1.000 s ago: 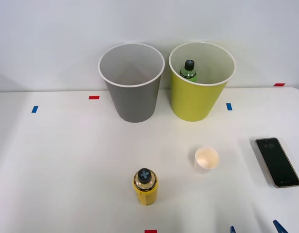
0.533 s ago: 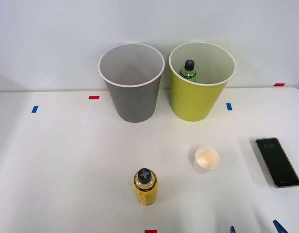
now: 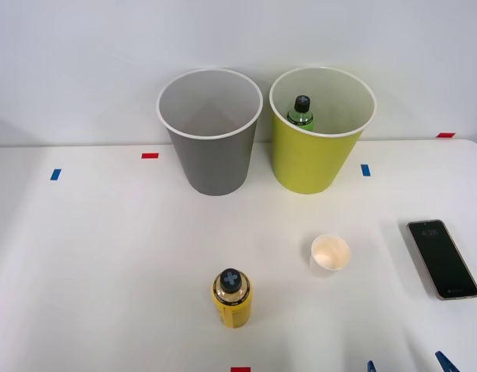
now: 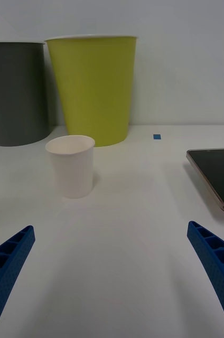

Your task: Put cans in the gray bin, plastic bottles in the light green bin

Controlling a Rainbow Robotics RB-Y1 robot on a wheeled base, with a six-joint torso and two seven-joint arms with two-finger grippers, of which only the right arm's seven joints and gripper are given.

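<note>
The gray bin [image 3: 211, 147] stands at the back of the table, with the light green bin [image 3: 316, 155] right beside it. A green plastic bottle [image 3: 302, 113] with a black cap stands inside the light green bin. A yellow plastic bottle [image 3: 232, 299] with a blue cross on its cap stands upright near the front, left of centre. My right gripper [image 3: 407, 366] is open low at the front right edge, nothing between its blue fingers [image 4: 6, 269], well to the right of the yellow bottle. It faces both bins [image 4: 93, 87]. The cans are out of view.
A small white paper cup [image 3: 330, 254] stands between my gripper and the light green bin, also seen ahead as the cup [image 4: 71, 165]. A phone [image 3: 443, 258] lies flat at the right. Red and blue tape marks dot the white table.
</note>
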